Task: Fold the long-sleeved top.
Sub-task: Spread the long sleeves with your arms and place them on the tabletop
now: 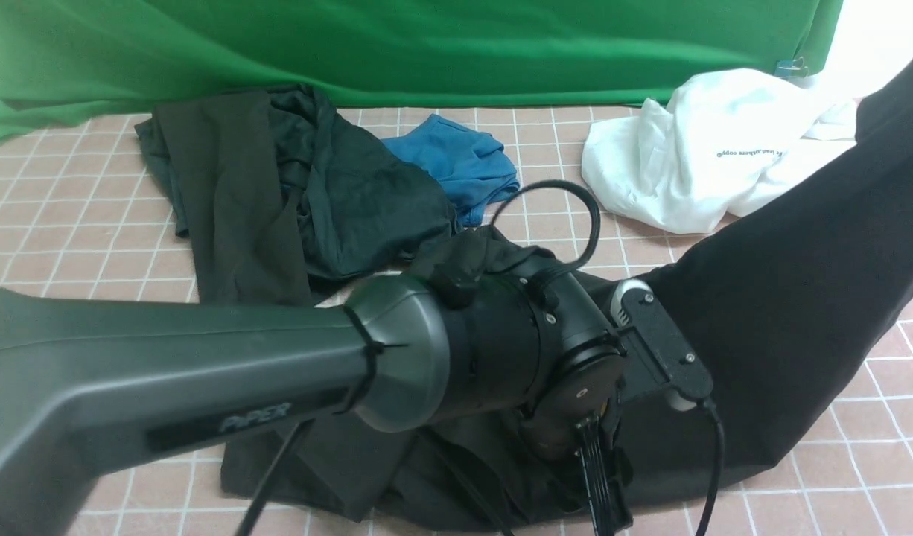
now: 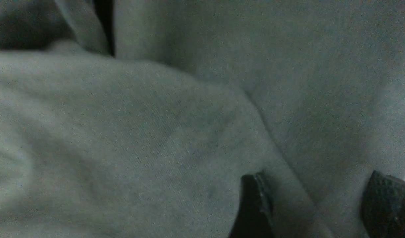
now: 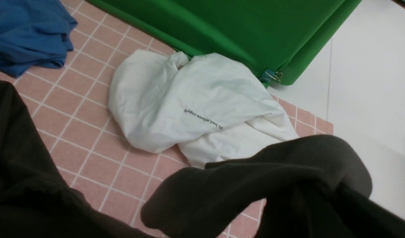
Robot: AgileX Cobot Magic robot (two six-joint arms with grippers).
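Hovering with jaws spread, the left gripper (image 2: 318, 208) is close over the brownish-black knit long-sleeved top (image 1: 784, 298), bunched on the pink checked table (image 1: 77, 223). The hidden right gripper, clamped, holds one part aloft. Probably mid-fold: next, the left needs a fresh hold.

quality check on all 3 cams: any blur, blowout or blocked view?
Front view: sharp, but the left arm's grey link blocks much of the brownish-black knit long-sleeved top; top-right corner blown out. Left wrist view: too close to that cloth, soft, grainy, washed grey. Right wrist view: crisp, small print on the crumpled white tee legible.
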